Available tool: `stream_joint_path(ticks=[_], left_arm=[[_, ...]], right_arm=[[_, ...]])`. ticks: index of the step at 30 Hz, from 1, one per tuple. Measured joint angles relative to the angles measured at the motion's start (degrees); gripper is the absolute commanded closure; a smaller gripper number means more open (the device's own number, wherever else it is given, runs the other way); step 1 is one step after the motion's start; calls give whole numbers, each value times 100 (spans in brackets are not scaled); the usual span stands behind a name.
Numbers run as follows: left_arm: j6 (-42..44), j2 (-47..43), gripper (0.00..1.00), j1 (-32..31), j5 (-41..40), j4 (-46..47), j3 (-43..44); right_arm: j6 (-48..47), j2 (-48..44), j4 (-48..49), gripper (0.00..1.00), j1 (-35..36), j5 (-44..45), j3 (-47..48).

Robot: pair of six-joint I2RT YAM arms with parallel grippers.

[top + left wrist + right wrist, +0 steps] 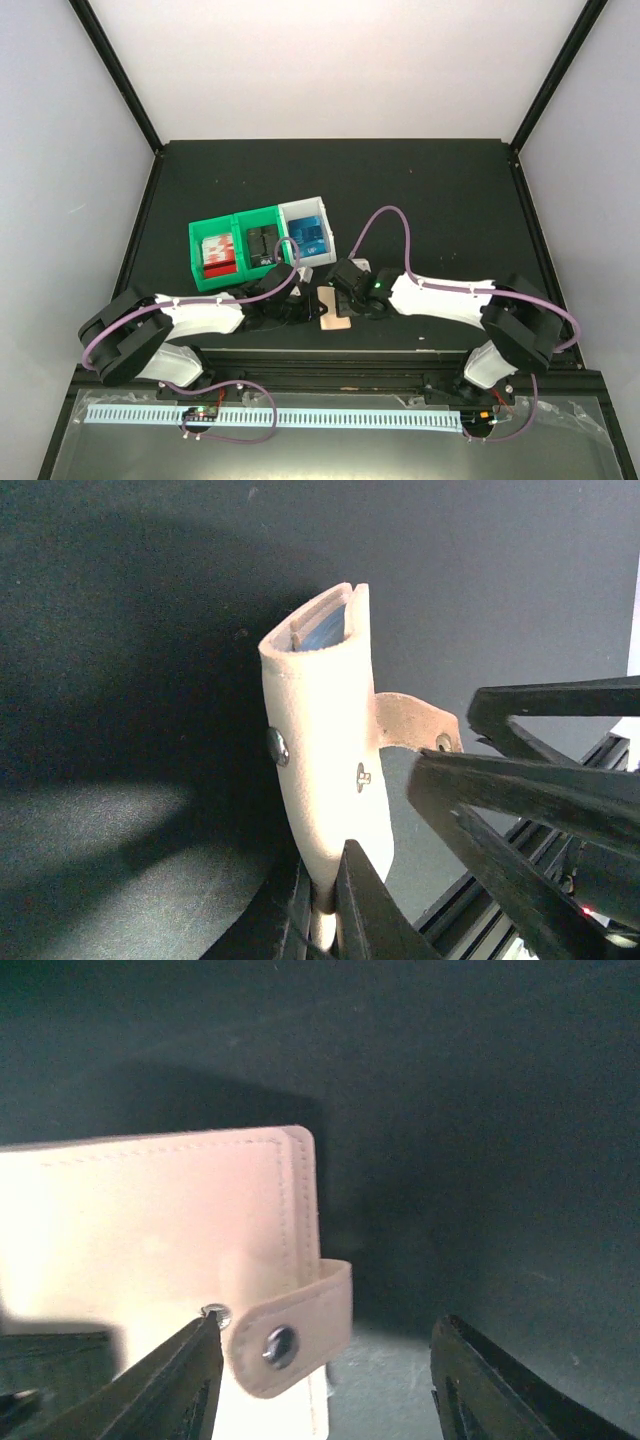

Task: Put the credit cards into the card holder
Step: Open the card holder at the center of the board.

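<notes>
The left gripper (325, 900) is clamped narrowly on the bottom edge of the holder (320, 750) and holds it upright above the table (420, 200), near the front edge between the two arms. At the holder's open top, the pale blue edge of a card (322, 632) shows inside the pocket. The strap (295, 1335) with its snap sticks out loose from the holder's side, unfastened.

The right gripper (325, 1380) sits just beside the holder with its fingers spread wide, gripping nothing. The strap lies between them, and one fingertip (205, 1332) is right at the small metal stud on the holder's face; I cannot tell whether it touches. In the left wrist view these dark fingers crowd in from the right, hiding part of the table behind.

Behind the grippers stands a row of bins. The white bin (303, 207) holds blue cards (308, 235). The two green bins (215, 222) beside it hold red-and-white and dark items. A purple cable loops near the bins.
</notes>
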Motion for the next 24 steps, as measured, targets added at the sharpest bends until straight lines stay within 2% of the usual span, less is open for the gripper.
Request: stream_joint_path(ticks=[3, 9, 17, 21, 24], left_arm=[[4, 0, 98, 0, -2, -7, 0], [31, 0, 92, 2, -20, -24, 0], [85, 2, 88, 2, -72, -46, 0], [92, 13, 86, 2, -85, -61, 0], [98, 15, 79, 2, -94, -72, 0]], right_arm=[[44, 249, -90, 63, -2, 129, 31], [166, 417, -297, 66, -2, 424, 33], [129, 546, 105, 71, -2, 378, 2], [90, 605, 284, 82, -4, 380, 2], [52, 667, 391, 95, -9, 356, 0]])
